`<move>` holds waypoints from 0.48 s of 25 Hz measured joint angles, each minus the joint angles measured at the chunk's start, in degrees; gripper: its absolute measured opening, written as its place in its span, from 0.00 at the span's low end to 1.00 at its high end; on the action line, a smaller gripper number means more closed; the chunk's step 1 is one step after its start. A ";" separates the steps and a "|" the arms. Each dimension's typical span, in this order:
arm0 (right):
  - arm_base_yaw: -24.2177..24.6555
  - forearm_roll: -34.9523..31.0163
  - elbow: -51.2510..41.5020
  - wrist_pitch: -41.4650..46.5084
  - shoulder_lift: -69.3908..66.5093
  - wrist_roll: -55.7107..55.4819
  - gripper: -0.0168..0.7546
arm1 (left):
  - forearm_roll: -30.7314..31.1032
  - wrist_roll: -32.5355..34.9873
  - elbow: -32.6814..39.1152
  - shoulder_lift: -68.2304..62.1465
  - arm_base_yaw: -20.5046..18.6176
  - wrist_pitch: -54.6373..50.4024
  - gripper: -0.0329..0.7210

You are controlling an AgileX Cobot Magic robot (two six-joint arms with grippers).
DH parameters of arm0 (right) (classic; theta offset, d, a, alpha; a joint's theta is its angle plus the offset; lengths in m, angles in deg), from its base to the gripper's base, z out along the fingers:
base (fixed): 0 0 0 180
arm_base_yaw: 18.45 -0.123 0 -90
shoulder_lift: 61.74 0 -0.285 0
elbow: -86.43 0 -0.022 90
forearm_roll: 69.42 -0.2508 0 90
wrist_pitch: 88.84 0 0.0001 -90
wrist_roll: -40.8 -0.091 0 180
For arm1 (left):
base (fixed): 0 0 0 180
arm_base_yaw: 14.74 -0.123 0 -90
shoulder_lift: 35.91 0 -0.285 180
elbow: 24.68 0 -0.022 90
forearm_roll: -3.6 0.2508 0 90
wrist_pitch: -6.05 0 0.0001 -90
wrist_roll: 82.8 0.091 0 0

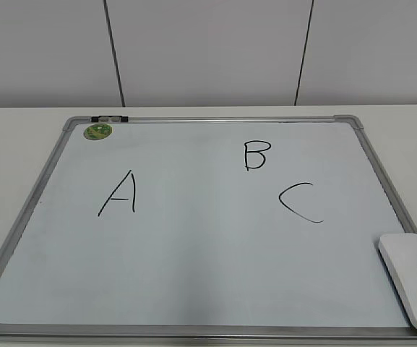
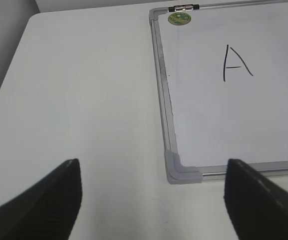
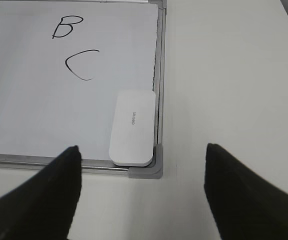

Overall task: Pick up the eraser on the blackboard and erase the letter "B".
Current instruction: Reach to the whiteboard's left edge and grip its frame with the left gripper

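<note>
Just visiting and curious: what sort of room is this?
Probably a plain lab or test room: a whiteboard with an eraser lies flat on a white table before bare wall panels.

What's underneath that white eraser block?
The eraser lies on the whiteboard, in its near right corner against the grey frame. Whatever the board carries beneath it is covered.

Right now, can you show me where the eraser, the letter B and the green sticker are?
eraser (image 3: 132,127), right wrist view, middle of its white top.
letter B (image 1: 256,155), exterior view, centre of the strokes.
green sticker (image 1: 97,131), exterior view, middle of the round sticker.
</note>
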 joint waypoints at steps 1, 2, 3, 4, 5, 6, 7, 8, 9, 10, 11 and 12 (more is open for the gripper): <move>0.00 0.00 0.00 0.00 0.00 0.00 0.78 | 0.00 0.00 0.00 0.00 0.00 0.00 0.93; 0.00 0.00 0.00 0.00 0.00 0.00 0.78 | 0.00 0.00 0.00 0.00 0.00 0.00 0.93; 0.00 0.00 0.00 0.00 0.00 0.00 0.78 | 0.09 0.00 0.00 0.00 0.00 0.00 0.93; 0.00 0.00 0.00 0.00 0.00 0.00 0.78 | 0.09 0.00 0.00 0.00 0.00 0.00 0.93; 0.00 0.00 0.00 0.00 0.00 0.00 0.78 | 0.09 0.00 0.00 0.00 0.00 0.00 0.93; 0.00 0.00 0.00 0.00 0.00 0.00 0.78 | 0.09 0.00 0.00 0.00 0.00 0.00 0.93; 0.00 0.00 0.00 0.00 0.00 0.00 0.78 | 0.09 0.00 0.00 0.00 0.00 0.00 0.93; 0.00 0.00 0.00 0.00 0.00 0.00 0.78 | 0.09 0.00 0.00 0.00 0.00 0.00 0.93; 0.00 0.00 0.00 0.00 0.00 0.00 0.78 | 0.09 0.00 0.00 0.00 0.00 0.00 0.93; 0.00 0.00 0.00 0.00 0.00 0.00 0.78 | 0.09 0.00 0.00 0.00 0.00 0.00 0.93; 0.00 0.00 0.00 0.00 0.00 0.00 0.78 | 0.09 0.00 0.00 0.00 0.00 0.00 0.93; 0.00 0.00 0.00 0.00 0.00 0.00 0.78 | 0.09 0.00 0.00 0.00 0.00 0.00 0.93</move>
